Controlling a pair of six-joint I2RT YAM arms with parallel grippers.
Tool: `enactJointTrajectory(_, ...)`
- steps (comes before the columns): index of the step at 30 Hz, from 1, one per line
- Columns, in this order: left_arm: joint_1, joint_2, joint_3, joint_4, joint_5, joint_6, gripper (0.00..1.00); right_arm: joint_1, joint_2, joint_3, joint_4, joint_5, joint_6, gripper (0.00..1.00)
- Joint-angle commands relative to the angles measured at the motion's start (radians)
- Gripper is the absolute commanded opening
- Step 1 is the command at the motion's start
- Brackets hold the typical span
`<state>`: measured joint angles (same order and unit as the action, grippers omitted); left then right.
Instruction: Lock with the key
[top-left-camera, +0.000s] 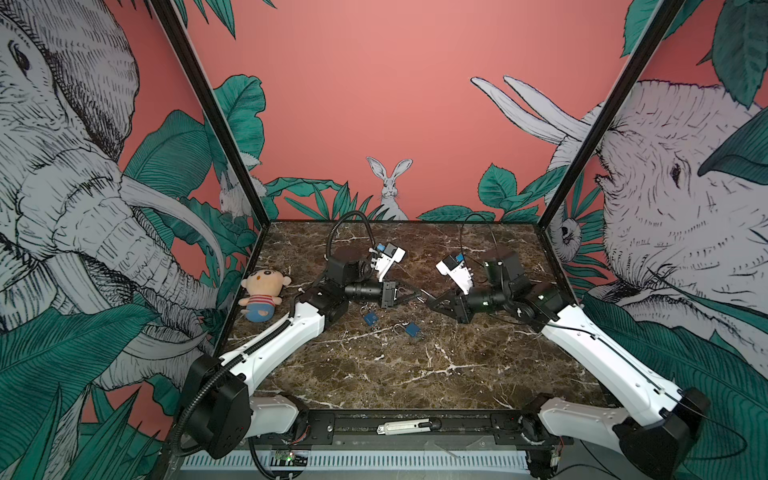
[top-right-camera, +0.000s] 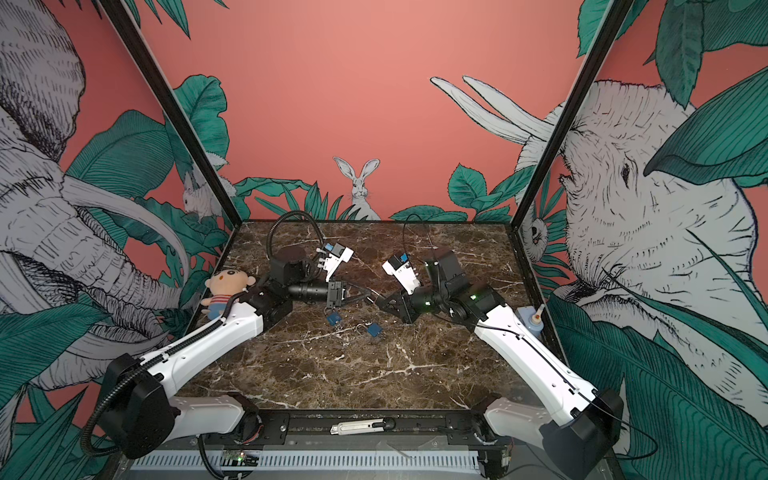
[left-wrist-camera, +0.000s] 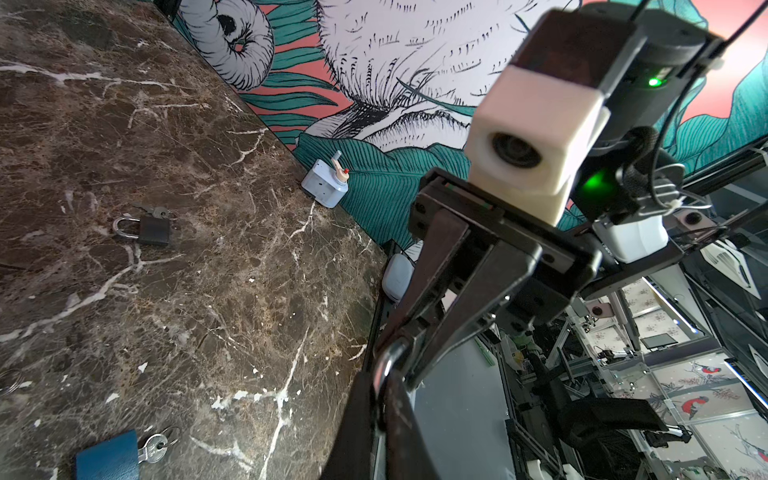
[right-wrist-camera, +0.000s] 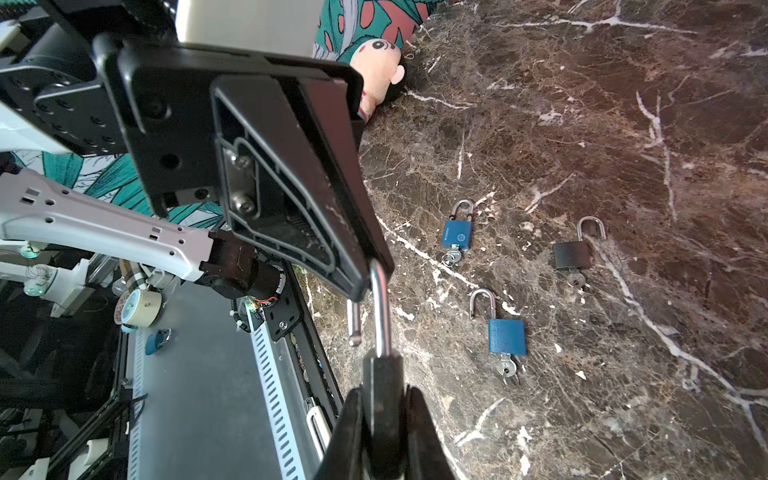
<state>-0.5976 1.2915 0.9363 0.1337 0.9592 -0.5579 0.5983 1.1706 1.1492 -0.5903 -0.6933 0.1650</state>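
Padlock first: the small black padlock with a silver steel shackle is held up off the table between the two arms, near the middle of the workspace in both top views. Its shackle stands open, the short leg free of the body. The right gripper has its fingers closed narrowly on the lock's black body. The left gripper meets it head-on, fingers pinched tight on the curved top of the shackle, so both grippers hold the same lock tip to tip.

Below and just in front of them, three more locks lie flat on the dark brown marble-patterned table, apart from one another:
- a blue padlock with an open shackle, key in its base
- a blue padlock with an open shackle, also with a key in it
- a second black padlock with an open shackle, with a key at its base

Further out, a peach-faced plush doll in a striped shirt lies at the table's left edge, beside the left arm. A small pale-blue box with a crank handle sits against the right wall. A grey utility knife rests on the black front rail.
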Motion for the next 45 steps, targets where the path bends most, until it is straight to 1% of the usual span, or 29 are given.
enactJointTrajectory(1, 0.007, -0.005, -0.030, 0.010, -0.045, 0.015, 0.00, 0.007, -0.050, 0.029, 0.090, -0.136, 0.037, 0.00)
enactJointTrajectory(7, 0.006, 0.017, -0.028, 0.051, -0.034, -0.002, 0.00, 0.006, -0.078, 0.019, 0.124, -0.203, 0.081, 0.00)
enactJointTrajectory(16, 0.006, 0.040, -0.047, 0.097, -0.019, -0.030, 0.00, 0.006, -0.092, 0.003, 0.211, -0.263, 0.149, 0.00)
enactJointTrajectory(24, -0.001, 0.047, -0.077, 0.130, -0.015, -0.049, 0.00, 0.006, -0.089, -0.002, 0.254, -0.269, 0.175, 0.00)
enactJointTrajectory(35, -0.021, 0.055, -0.104, 0.112, -0.014, -0.020, 0.00, 0.006, -0.065, -0.011, 0.333, -0.287, 0.229, 0.00)
enactJointTrajectory(45, -0.040, 0.077, -0.142, 0.174, -0.005, -0.042, 0.00, 0.006, -0.064, -0.035, 0.401, -0.281, 0.270, 0.00)
